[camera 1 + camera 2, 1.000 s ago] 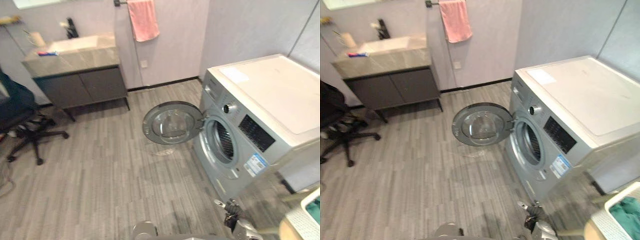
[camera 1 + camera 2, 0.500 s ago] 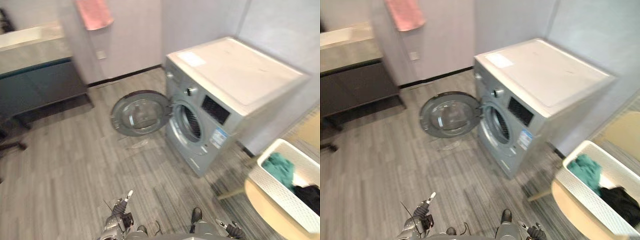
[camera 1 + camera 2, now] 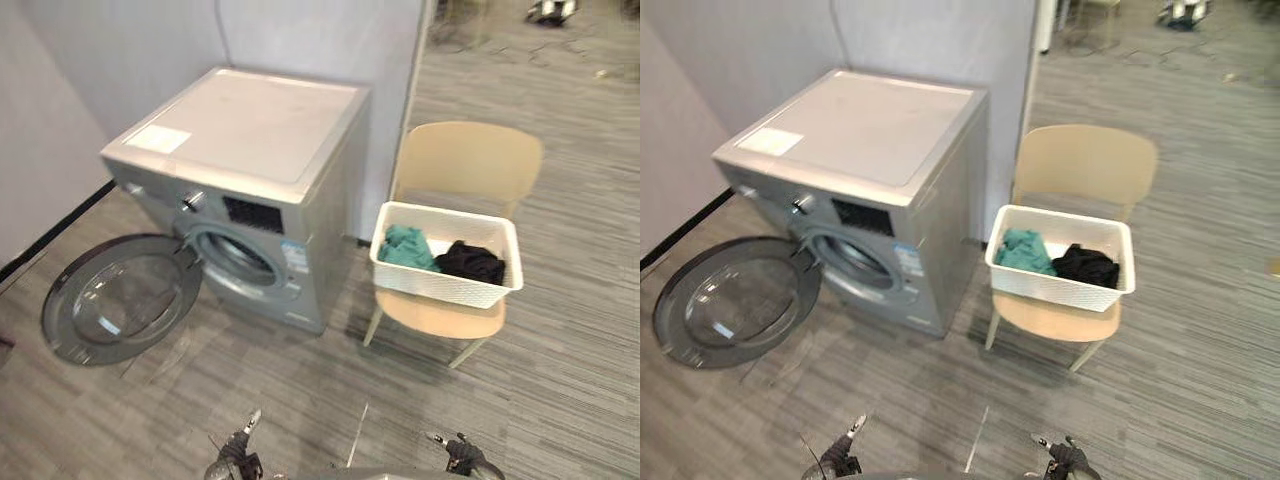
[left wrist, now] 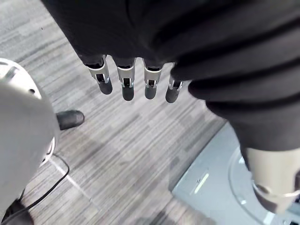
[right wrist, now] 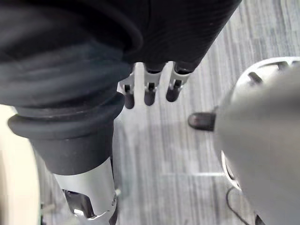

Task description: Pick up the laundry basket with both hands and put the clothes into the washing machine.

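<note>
Grey striped floor runs all over the room, and a pale wall stands at the back. One silver washing machine sits by that wall. Its one round door is wide open and swings out to the left. One white sticker is on top of the machine, and one small blue and white label is on the front by the hole. The words on them are too small to read.

One tan chair stands just beside the machine, on its right. One white laundry basket sits on the chair seat. Two clumps of clothes lie inside it: one teal cloth on the left and one black cloth on the right, touching each other.

The left hand hangs over the floor with its fingers straight and holds nothing. The right hand hangs over the floor too, fingers straight and empty. Both are well apart from the basket.
</note>
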